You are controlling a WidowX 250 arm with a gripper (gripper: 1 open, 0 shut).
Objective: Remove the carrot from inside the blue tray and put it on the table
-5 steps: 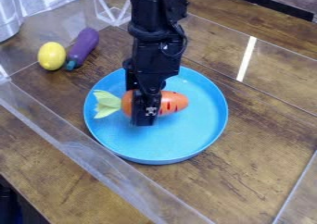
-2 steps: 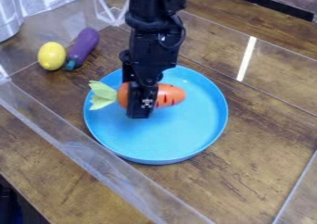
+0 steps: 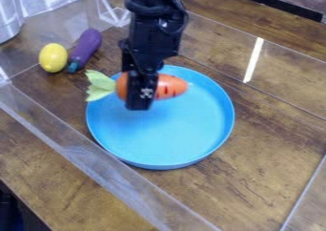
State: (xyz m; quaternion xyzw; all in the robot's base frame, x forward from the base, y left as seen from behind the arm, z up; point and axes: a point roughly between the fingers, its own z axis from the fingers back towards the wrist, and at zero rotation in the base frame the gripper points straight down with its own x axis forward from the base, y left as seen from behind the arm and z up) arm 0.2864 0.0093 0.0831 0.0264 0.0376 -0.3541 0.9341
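Observation:
The orange carrot [image 3: 169,85], with its pale yellow-green leafy top [image 3: 99,83] pointing left, hangs above the left part of the blue tray [image 3: 192,130]. My black gripper [image 3: 137,92] comes down from above and is shut on the carrot's middle. The carrot is lifted clear of the tray floor and sits over the tray's upper-left rim. The dark brown wooden table [image 3: 274,58] surrounds the tray.
A yellow lemon [image 3: 52,56] and a purple eggplant [image 3: 84,46] lie at the back left of the table. A transparent sheet with a bright edge [image 3: 76,144] runs along the front left.
The gripper has risen and shifted left and back with the carrot in it. The carrot has left the tray floor and now hangs over the tray's left rim.

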